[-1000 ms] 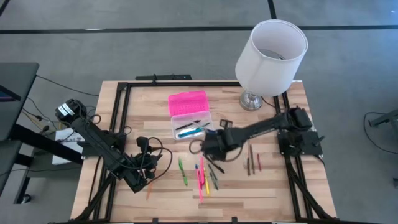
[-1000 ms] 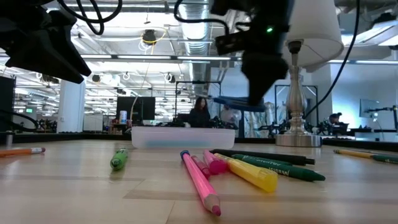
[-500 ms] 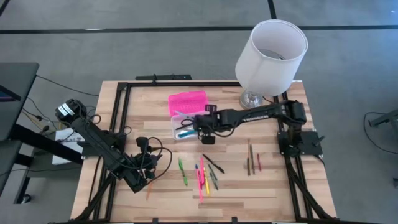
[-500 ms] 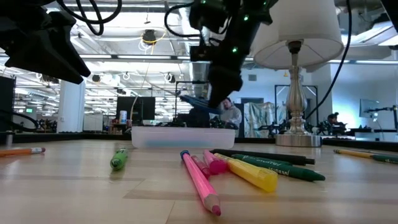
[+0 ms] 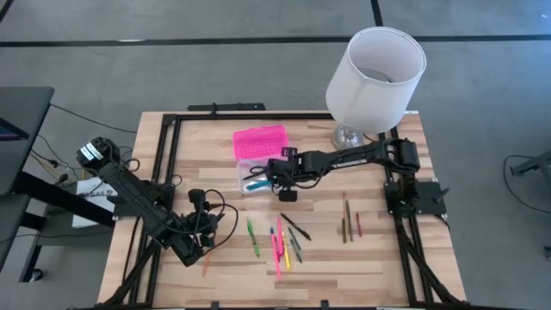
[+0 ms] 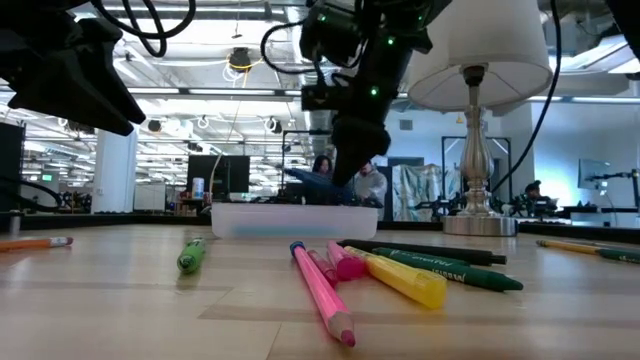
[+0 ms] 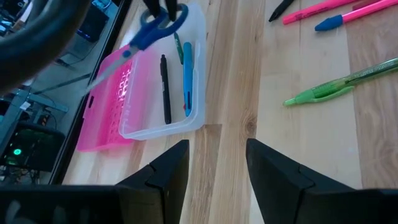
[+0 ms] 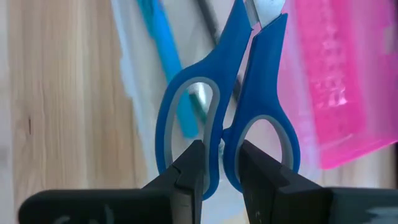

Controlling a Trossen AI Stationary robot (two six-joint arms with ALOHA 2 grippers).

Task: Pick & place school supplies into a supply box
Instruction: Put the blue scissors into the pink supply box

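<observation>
The blue-handled scissors are in my right gripper, which is shut on them over the supply box's clear base. The scissors also show in the left wrist view and the low view. The hot-pink lid lies open on the base's far side. A blue pen and a dark pen lie inside the base. My left gripper is open and waits near the table's near left corner. My right gripper pinches the scissors between its two fingers at the handle loops' inner rims, where the two loops meet. The fingers lie along the scissors, slanting down from the table's right. The scissors are lifted clear over the box base, blades pointing away past the fingertips.
A green pen, pink, yellow and dark markers and dark pencils lie on the table's near half. An orange pencil lies by my left gripper. A white lamp stands at the far right corner.
My right gripper, carrying the scissors, has moved from the middle of the table toward the far left and now stands over the box base. In the last half second it has sunk slightly toward the box. The left arm has kept still.
</observation>
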